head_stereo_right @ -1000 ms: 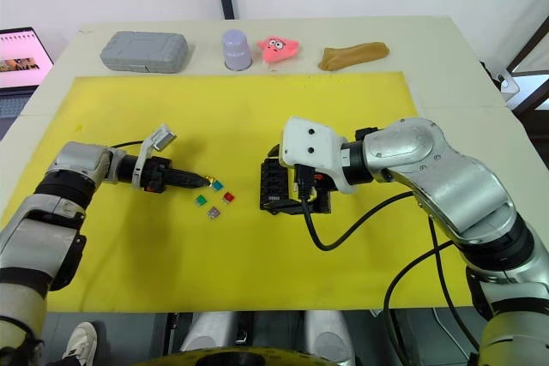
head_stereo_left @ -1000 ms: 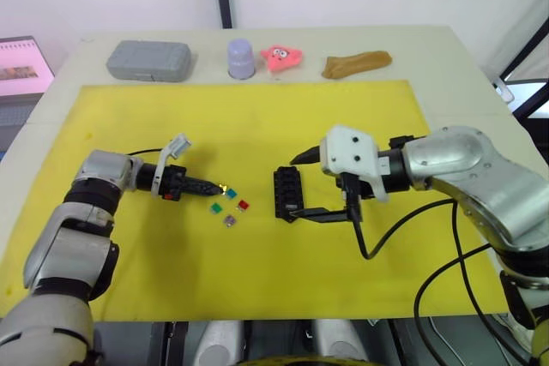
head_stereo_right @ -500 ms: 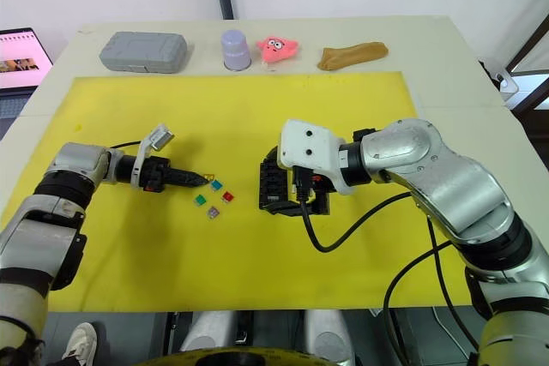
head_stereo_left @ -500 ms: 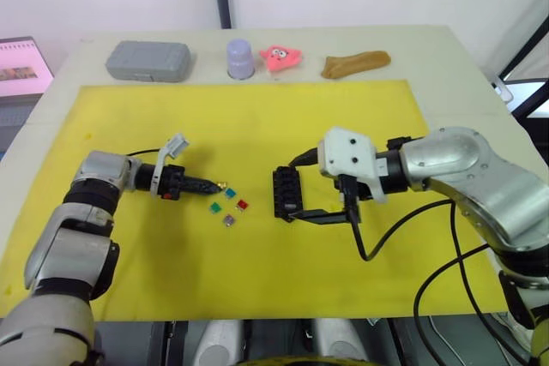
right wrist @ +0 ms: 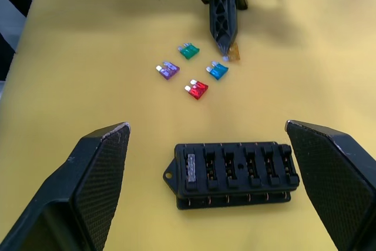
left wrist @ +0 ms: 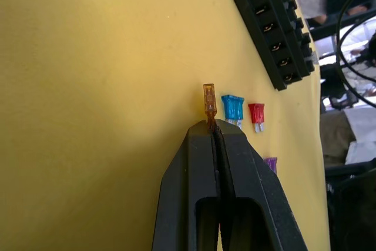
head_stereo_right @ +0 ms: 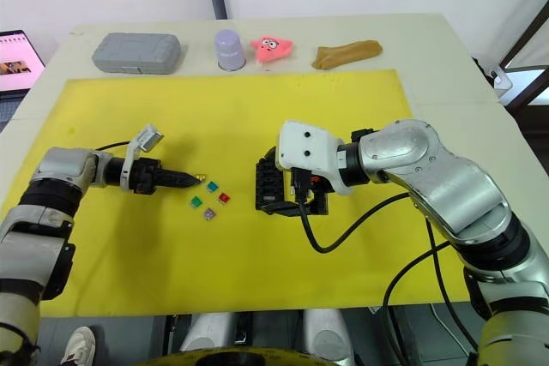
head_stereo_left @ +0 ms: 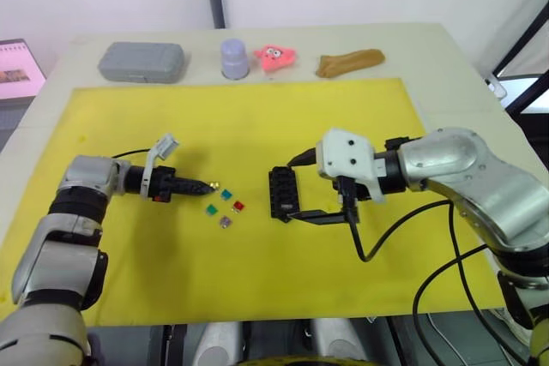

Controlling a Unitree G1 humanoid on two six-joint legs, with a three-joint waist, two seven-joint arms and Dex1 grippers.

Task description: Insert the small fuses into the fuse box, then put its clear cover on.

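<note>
My left gripper (left wrist: pixel 214 126) is shut on a small amber fuse (left wrist: pixel 209 100), held just above the yellow mat, left of the loose fuses. Teal (right wrist: pixel 218 71), red (right wrist: pixel 197 89), green (right wrist: pixel 188 51) and purple (right wrist: pixel 168 70) fuses lie on the mat. The black fuse box (head_stereo_left: pixel 281 195) lies right of them, with a grey fuse (right wrist: pixel 191 168) in one end slot. My right gripper (right wrist: pixel 207 126) is open, one finger on each side of the fuse box and clear of it. The clear cover is out of view.
A grey case (head_stereo_left: pixel 141 61), a lavender cup (head_stereo_left: pixel 233 57), a pink toy (head_stereo_left: pixel 279 56) and a brown object (head_stereo_left: pixel 350 62) line the table's far edge, beyond the yellow mat (head_stereo_left: pixel 257 126). A laptop (head_stereo_left: pixel 17 66) stands off the table's left. A black cable (head_stereo_left: pixel 377 237) hangs from my right wrist.
The camera view has shifted a little. My left gripper, holding the amber fuse, has drawn slightly left, away from the loose fuses. The right gripper and fuse box have not moved.
</note>
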